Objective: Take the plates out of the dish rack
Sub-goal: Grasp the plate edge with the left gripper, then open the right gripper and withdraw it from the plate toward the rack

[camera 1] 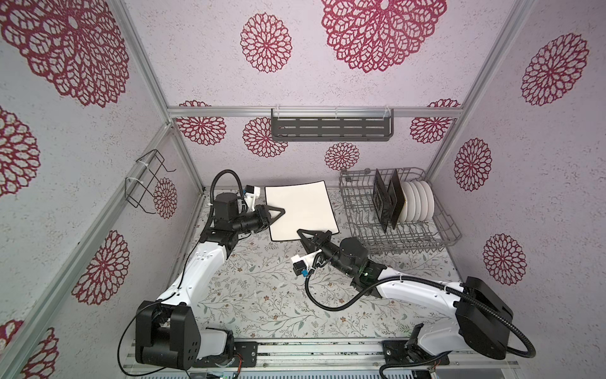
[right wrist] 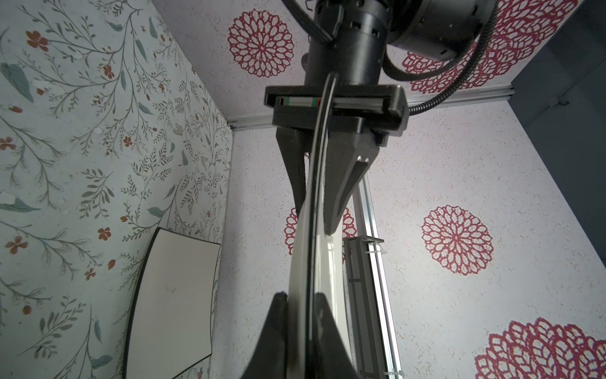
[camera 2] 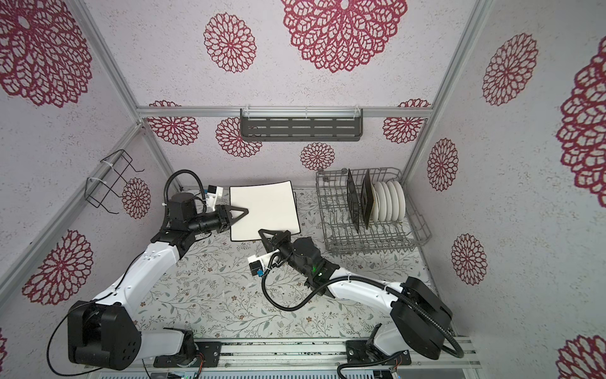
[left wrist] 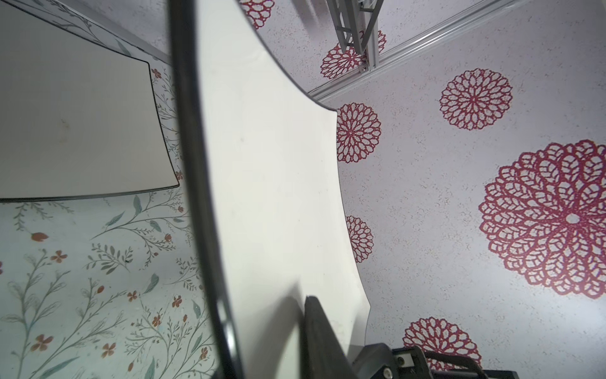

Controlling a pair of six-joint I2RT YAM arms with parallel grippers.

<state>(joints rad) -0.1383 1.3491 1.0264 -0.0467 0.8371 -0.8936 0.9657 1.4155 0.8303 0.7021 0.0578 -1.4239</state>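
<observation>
A cream rectangular plate (camera 1: 303, 205) with a thin dark edge is held clear of the tabletop (camera 1: 262, 295), face upward, left of the dish rack (camera 1: 355, 203) and near the far wall. Its left edge is being closed on by the left gripper (camera 1: 281, 211), whose fingers (right wrist: 344, 183) are seen in the right wrist view still slightly open around it. Its near edge is clamped by the right gripper (camera 1: 300, 232). A second cream plate (right wrist: 173, 302) is shown in both wrist views lying flat on the tabletop beneath the held one. The dish rack is set at the far right of the tabletop. In it two black square plates (camera 1: 388, 201) are stood on edge between the tines, and a row of round white plates (camera 1: 419, 201) is stood just to their right. The tabletop is covered with a pale sheet printed with grey-green sprigs and small rust-red flowers. The walls (camera 1: 393, 98) are faced with a pale speckled covering printed with large crimson rosettes, and are joined at the corners by aluminium frame bars (camera 1: 485, 85). A dark slotted shelf (camera 1: 331, 128) is hung from the bar across the far wall, and a black wire holder (camera 1: 144, 183) is tied to the left wall. Both arms are mounted on a metal rail (camera 1: 328, 356) along the near edge.
</observation>
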